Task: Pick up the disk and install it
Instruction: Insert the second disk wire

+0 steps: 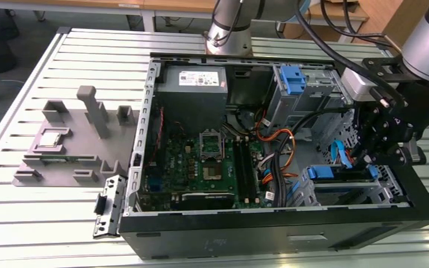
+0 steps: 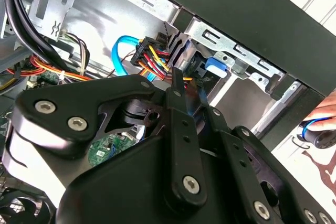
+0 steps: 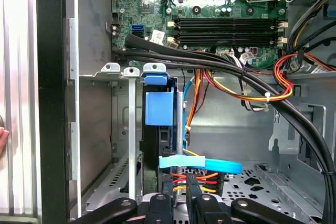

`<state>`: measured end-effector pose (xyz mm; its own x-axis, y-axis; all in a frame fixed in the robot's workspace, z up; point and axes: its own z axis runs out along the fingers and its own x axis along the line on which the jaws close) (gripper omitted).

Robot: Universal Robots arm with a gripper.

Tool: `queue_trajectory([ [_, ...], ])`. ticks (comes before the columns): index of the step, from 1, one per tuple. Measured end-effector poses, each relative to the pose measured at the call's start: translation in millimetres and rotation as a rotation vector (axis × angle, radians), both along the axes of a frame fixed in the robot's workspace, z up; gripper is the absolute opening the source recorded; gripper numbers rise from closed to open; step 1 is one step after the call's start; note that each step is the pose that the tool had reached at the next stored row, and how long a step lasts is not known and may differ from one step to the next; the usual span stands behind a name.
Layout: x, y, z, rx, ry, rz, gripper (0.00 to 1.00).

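Ext. view: open PC case [image 1: 274, 223] lies on the slatted table [image 1: 20, 223]. The arm comes in at 3 o'clock and the pincer [image 1: 365, 161] is down inside the case by the drive cage at 4 o'clock. The disk [image 1: 339, 173] sits in that cage, only its blue carrier edge showing. A second blue carrier [image 1: 292, 78] stands in the bay at 1 o'clock. PSU [image 1: 192, 84] at 11 o'clock, motherboard [image 1: 199, 162] mid-case. Outside the case, at 9 o'clock, is a grey fixture tray [image 1: 65, 145] with a small silver chip [image 1: 51, 138] in it.

First wrist view adds what the ext. view can't give: disk [image 3: 159, 107] is slotted into the metal cage, blue carrier face and tab outward. Pincer [image 3: 191, 179] tips are drawn together right at a plug of red/yellow/black wires [image 3: 197, 178]. Can't tell if anything is pinched between them. A flat blue data cable [image 3: 199, 163] crosses just in front of the tips, and a thick black cable bundle [image 3: 210, 61] runs btw. cage and RAM slots [image 3: 226, 24].

Second wrist view: pincer [image 2: 178, 80] linkage blocks most of the cage. Same wire plug [image 2: 152, 59] touches the tip, and a blue carrier tab [image 2: 214, 65] is just beside it. Outside the case wall a person's hand [image 2: 323, 116] rests on a dark knob-like object w/ a blue ring [image 2: 315, 135].
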<state>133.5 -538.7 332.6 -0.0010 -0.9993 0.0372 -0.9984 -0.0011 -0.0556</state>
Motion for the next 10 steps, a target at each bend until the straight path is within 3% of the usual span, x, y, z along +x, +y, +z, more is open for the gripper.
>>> queue_trajectory([
  [10,0.0,0.0,0.7,0.0023,0.0,0.0,0.24],
])
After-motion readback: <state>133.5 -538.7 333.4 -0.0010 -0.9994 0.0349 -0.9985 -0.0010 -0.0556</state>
